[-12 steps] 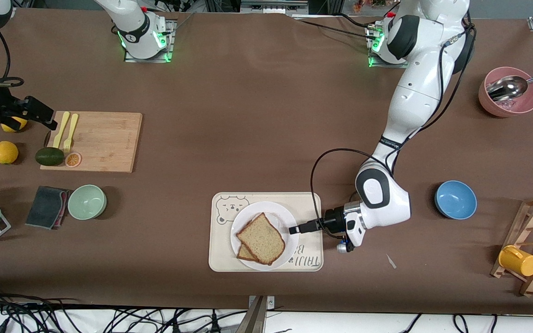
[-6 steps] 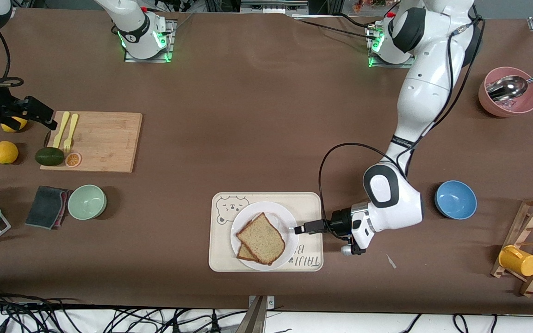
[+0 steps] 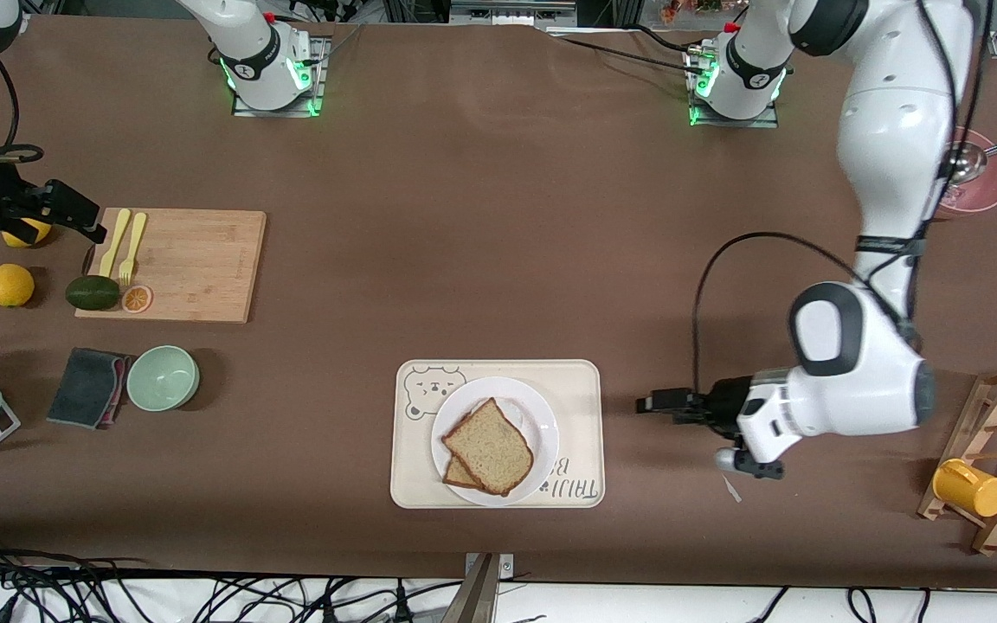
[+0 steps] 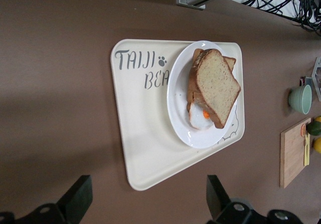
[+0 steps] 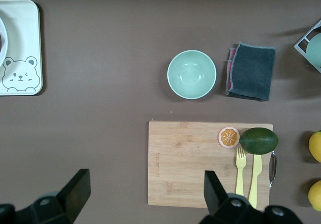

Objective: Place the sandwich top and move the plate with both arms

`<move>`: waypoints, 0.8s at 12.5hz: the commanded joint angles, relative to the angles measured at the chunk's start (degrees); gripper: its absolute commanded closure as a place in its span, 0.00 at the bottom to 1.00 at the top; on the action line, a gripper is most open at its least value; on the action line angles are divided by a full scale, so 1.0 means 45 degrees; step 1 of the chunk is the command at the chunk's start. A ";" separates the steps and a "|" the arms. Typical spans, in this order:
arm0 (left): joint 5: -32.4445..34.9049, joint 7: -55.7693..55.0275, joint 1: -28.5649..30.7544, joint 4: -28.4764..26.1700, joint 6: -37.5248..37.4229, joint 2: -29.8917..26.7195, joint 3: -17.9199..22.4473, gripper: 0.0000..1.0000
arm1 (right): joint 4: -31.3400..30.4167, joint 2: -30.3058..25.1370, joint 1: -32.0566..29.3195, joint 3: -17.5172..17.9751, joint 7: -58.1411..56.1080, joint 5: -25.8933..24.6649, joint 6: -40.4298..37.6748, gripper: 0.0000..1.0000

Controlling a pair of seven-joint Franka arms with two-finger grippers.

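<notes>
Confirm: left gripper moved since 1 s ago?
Yes. The left gripper has backed off the plate, clear of the tray, toward the left arm's end, fingers open.

left gripper [image 3: 647,404] withdrawn off plate [image 3: 542,415], tray [image 3: 581,433]

Brown-covered table [image 3: 481,234], black cables [image 3: 118,593] along its near edge, metal framing [image 3: 511,10] by the bases

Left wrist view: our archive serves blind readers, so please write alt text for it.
A speckled tan bread slice tops a fried-egg sandwich on a round white plate, which sits on a cream rectangular tray on the brown table. The left hand is open, short of the tray.
</notes>
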 commanded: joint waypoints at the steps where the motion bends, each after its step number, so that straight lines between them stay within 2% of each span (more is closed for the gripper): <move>1: 0.2058 -0.1160 0.0083 -0.0887 -0.1072 -0.1350 0.0176 0.00 | 0.0000 -0.0127 -0.0060 -0.0007 -0.0095 0.0195 -0.0179 0.00; 2: 0.3405 -0.1263 0.0082 -0.0887 -0.1367 -0.1759 0.0119 0.00 | 0.0000 -0.0128 -0.0060 -0.0007 -0.0095 0.0195 -0.0315 0.00; 6: 0.7061 -0.2024 0.0024 -0.1023 -0.2850 -0.3106 0.0197 0.00 | 0.0020 -0.0128 -0.0060 -0.0007 -0.0095 0.0195 -0.0336 0.00; 10: 0.9019 -0.1830 0.0277 -0.1101 -0.4997 -0.4630 0.0197 0.00 | 0.0020 -0.0128 -0.0040 0.0032 -0.0114 0.0176 -0.0336 0.00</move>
